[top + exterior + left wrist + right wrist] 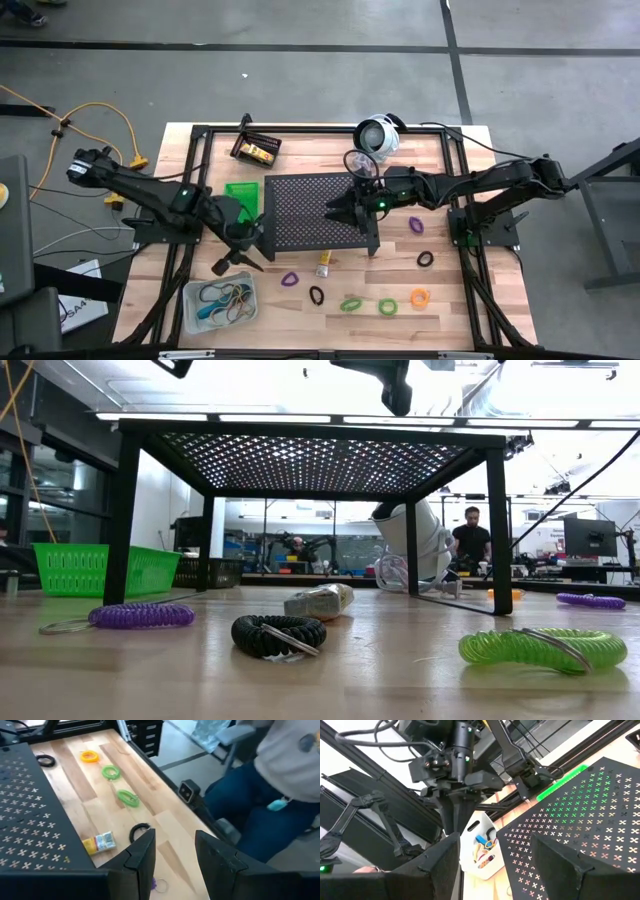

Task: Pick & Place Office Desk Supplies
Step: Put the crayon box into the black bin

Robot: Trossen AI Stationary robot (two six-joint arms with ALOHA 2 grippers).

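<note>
The clear bin, just beside the stand, already holds several bands. Many loops remain on the table near the stand: purple loop, black loop, green loop. Left gripper and right gripper are both released, holding nothing.

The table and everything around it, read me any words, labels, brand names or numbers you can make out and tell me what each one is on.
"SA4": partly cut off, on the white box on the floor left of the table.
Label on the small yellow tube: printed, too blurred to read.
Packets in the black bin: too small to read.
Perforated stand, round white device, coil loops: no text visible.
</note>
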